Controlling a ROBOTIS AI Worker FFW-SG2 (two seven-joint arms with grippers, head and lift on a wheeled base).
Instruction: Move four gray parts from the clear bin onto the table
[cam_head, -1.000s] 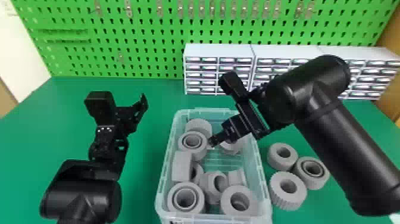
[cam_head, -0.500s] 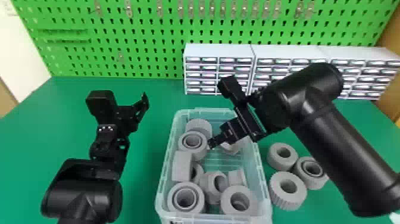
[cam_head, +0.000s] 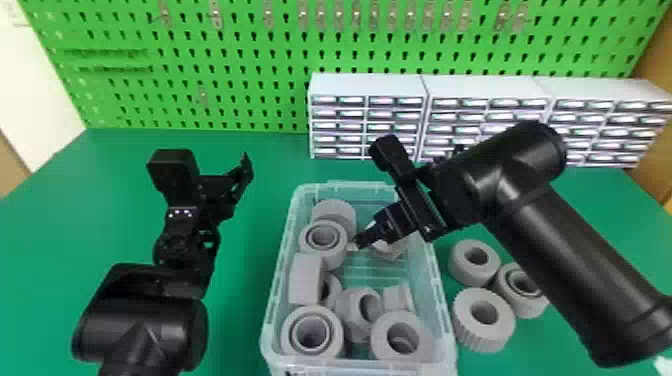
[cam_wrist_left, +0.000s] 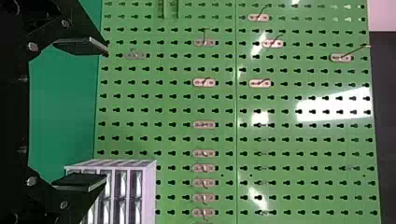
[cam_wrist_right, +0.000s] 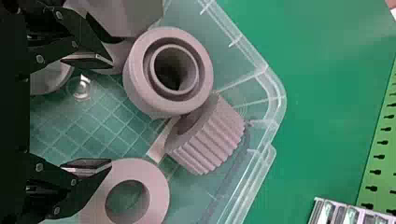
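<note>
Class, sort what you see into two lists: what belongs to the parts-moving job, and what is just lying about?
Job:
- clear bin
- gray parts inside it
- three gray parts on the table
- table
- right gripper

Lying about:
- green pegboard
- metal hooks
- drawer cabinets

Taking twelve o'clock as straight ahead of the robot, the right tool (cam_head: 356, 244) spreads its fingers over the clear plastic bin (cam_wrist_right: 275, 95). Inside, a ribbed gray cylinder (cam_wrist_right: 212, 135) touches a gray double-ringed cylinder (cam_wrist_right: 204, 74) at one o'clock; a thick plain gray ring (cam_wrist_right: 160, 196) lies at three. Past the green tabletop (cam_wrist_right: 322, 93), twelve o'clock holds a white drawer cabinet (cam_wrist_right: 348, 214).
</note>
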